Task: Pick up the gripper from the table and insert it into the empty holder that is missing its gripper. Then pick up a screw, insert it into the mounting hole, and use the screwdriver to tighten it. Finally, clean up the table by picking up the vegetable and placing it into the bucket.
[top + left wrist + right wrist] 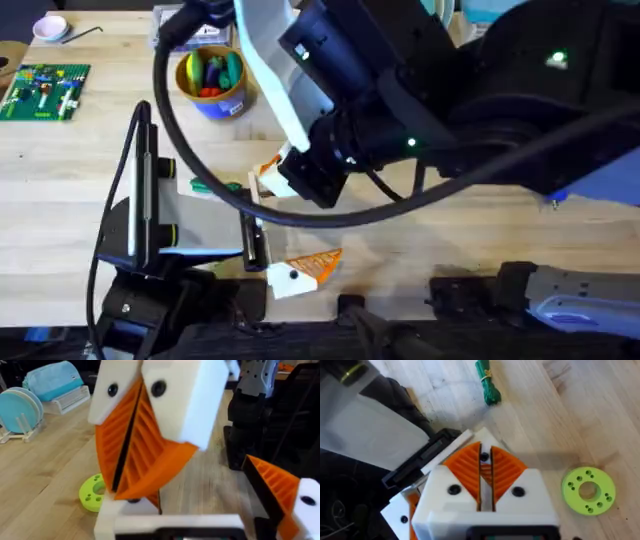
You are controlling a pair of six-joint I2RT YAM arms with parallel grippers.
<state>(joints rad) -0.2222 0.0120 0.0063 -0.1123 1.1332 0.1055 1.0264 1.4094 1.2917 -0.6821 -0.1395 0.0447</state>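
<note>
Close under the overhead camera, the right arm [480,90] is stretched across the middle, with the right gripper [272,175] lowered near the vegetable [215,186], a slender green piece lying on the table [450,240]. The bucket [210,85], blue with a yellow rim, stands farther back. From the left wrist, the left gripper [200,515] is seen released, fingers well apart. From the right wrist, the right gripper's orange ribbed pads [507,467] are seen slightly apart.

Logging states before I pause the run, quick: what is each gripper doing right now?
Left gripper: open, holding nothing.
Right gripper: nearly shut, pads a little apart; anything between them cannot be told.
</note>
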